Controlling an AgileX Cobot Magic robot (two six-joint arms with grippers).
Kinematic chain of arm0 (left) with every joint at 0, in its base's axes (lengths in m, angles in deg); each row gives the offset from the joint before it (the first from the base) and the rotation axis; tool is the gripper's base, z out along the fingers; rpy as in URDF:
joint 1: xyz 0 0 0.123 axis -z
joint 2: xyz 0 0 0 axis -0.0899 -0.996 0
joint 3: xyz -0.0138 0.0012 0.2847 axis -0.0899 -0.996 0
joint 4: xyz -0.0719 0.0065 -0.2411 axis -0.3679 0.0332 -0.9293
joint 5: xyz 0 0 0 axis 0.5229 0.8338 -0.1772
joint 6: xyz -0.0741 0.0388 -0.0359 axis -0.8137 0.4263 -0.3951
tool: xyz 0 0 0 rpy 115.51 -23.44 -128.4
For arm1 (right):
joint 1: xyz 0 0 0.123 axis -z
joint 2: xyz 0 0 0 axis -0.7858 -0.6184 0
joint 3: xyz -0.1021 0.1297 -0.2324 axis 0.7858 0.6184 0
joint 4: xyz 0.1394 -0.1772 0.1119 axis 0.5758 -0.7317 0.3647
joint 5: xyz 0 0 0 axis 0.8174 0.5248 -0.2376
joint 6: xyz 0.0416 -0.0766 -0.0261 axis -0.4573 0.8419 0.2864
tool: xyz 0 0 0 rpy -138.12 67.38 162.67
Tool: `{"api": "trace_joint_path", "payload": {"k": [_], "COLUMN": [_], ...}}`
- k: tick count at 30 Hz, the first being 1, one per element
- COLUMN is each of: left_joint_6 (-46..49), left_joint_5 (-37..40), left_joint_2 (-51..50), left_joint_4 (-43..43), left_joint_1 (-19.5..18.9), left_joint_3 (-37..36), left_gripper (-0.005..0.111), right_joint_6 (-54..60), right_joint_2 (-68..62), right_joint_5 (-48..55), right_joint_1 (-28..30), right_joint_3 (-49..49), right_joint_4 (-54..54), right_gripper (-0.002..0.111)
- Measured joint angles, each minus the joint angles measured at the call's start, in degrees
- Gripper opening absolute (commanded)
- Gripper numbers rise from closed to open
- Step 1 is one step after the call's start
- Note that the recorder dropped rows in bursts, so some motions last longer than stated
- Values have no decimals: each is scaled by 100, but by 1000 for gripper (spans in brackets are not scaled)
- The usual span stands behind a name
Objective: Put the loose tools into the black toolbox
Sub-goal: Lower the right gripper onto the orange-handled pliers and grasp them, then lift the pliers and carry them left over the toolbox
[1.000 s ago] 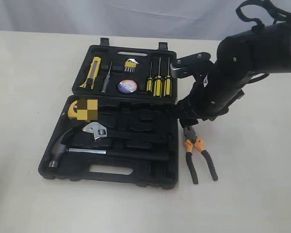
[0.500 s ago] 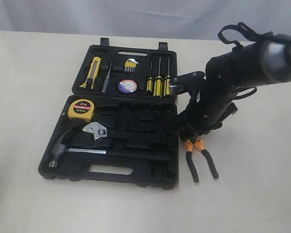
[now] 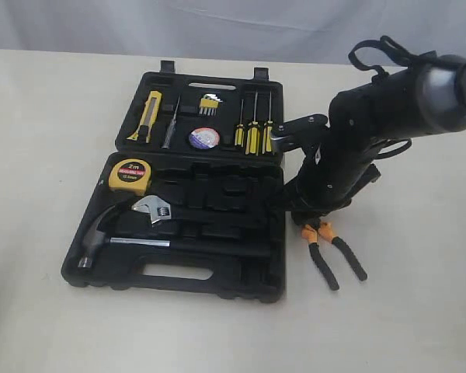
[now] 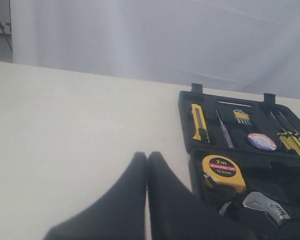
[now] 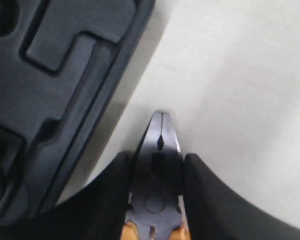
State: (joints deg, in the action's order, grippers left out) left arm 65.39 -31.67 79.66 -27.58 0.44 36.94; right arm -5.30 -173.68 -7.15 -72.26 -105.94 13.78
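Observation:
The pliers with orange-black handles are just right of the open black toolbox, handles trailing toward the table's front. My right gripper is shut on their steel head, one finger on each side, right beside the toolbox wall. In the box's lid sit the yellow-black utility knife and the black tape roll. The yellow 2m tape measure rests in the lower half. My left gripper is shut and holds nothing, over bare table left of the toolbox, well away from the tape measure.
The silver-headed hammer and adjustable wrench lie in the lower half. Three yellow-black screwdrivers, a hex key set and a thin driver fill the lid. The right arm looms over the box's right edge.
The right arm swung down over the pliers and its fingers closed on their head. In the last half second the pliers' handles swung out to the right.

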Motion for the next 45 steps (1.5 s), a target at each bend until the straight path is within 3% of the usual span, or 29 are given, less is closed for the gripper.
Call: {"api": "trace_joint_path", "payload": {"k": [29,38,45], "left_joint_6": [0,0,0], "left_joint_5": [0,0,0], "left_joint_2": [0,0,0], "left_joint_4": [0,0,0], "left_joint_1": [0,0,0], "left_joint_3": [0,0,0], "left_gripper": [0,0,0], "right_joint_6": [606,2372,4196], "right_joint_2": [1028,1255,1251], "right_joint_5": [267,-262,-1163], "right_joint_1": [0,-117,-1029], "right_joint_3": [10,-408,-812], "right_joint_4": [0,488,592], "right_gripper": [-1,-1,-1]}}
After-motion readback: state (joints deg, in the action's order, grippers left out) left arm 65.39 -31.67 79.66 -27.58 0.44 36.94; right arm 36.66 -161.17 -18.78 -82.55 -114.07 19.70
